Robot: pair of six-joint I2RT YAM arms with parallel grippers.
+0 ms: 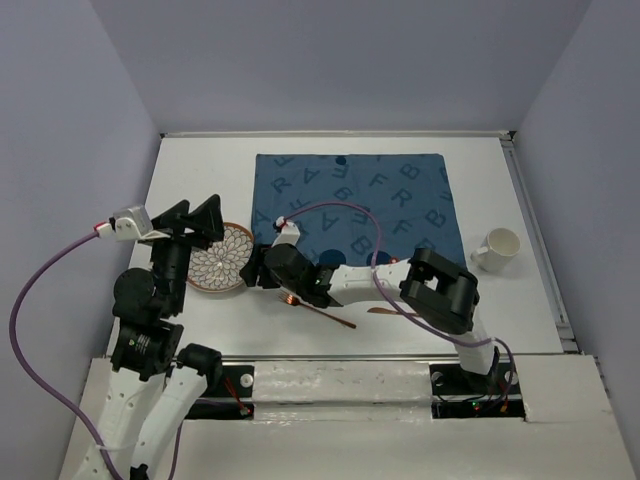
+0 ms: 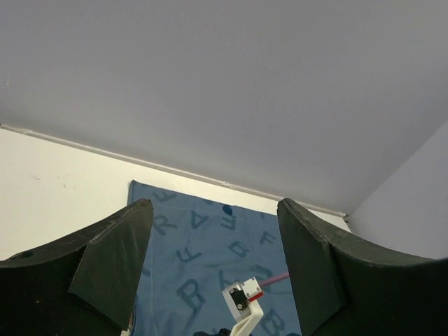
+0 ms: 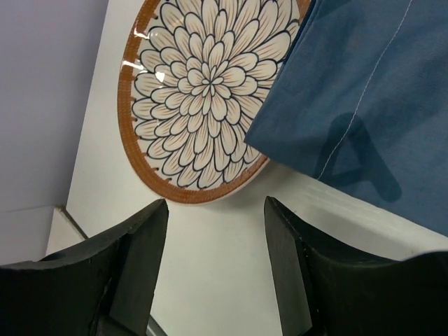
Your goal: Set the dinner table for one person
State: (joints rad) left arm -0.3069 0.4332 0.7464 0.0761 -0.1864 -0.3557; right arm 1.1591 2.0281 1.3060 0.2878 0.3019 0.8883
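Note:
The white dinner table (image 1: 200,170) carries a dark blue lettered placemat (image 1: 390,195). A flower-patterned plate with an orange rim (image 1: 220,262) lies left of the placemat; in the right wrist view the plate (image 3: 203,91) lies partly under the placemat's corner (image 3: 364,105). My right gripper (image 3: 215,262) is open and empty just above the bare table beside the plate's rim. My left gripper (image 2: 213,269) is open and empty, held above the plate's left side, facing the placemat (image 2: 203,252). A copper fork (image 1: 325,313) lies near the front edge. A white cup (image 1: 498,249) stands right of the placemat.
Grey walls close in the table on three sides. A metal rail (image 1: 535,240) runs along the table's right edge. The right arm's purple cable (image 1: 350,225) arcs over the placemat. Another utensil (image 1: 385,312) lies partly hidden under the right arm.

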